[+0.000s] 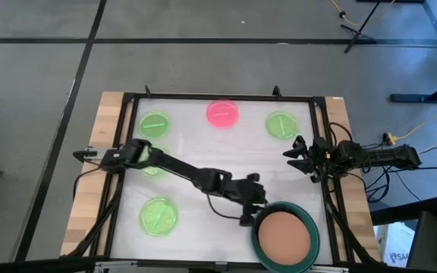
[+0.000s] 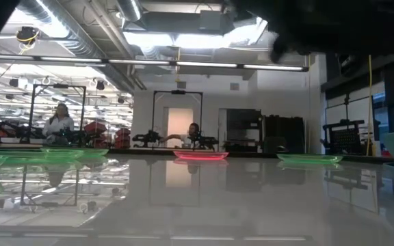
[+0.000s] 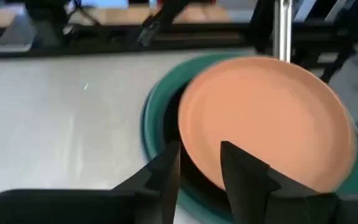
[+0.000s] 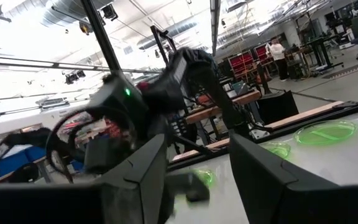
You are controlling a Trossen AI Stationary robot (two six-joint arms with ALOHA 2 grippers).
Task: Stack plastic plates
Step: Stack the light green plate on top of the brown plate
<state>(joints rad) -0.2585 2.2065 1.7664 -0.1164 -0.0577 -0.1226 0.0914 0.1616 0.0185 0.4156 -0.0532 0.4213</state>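
The left claw [image 1: 250, 218] is spread at the orange plate's [image 1: 284, 236] rim. That plate is stacked inside a teal plate [image 1: 312, 227]. The right claw [image 1: 293, 152], also spread, is held at the tabletop's [image 1: 203, 174] right edge.

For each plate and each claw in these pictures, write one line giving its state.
Brown-orange plate: stacked in the dark teal plate.
Pink plate: alone, unstacked.
Green plates: spread out singly, unstacked.
Left claw: open at the stack's rim.
Right claw: open, empty, at the table's right edge.
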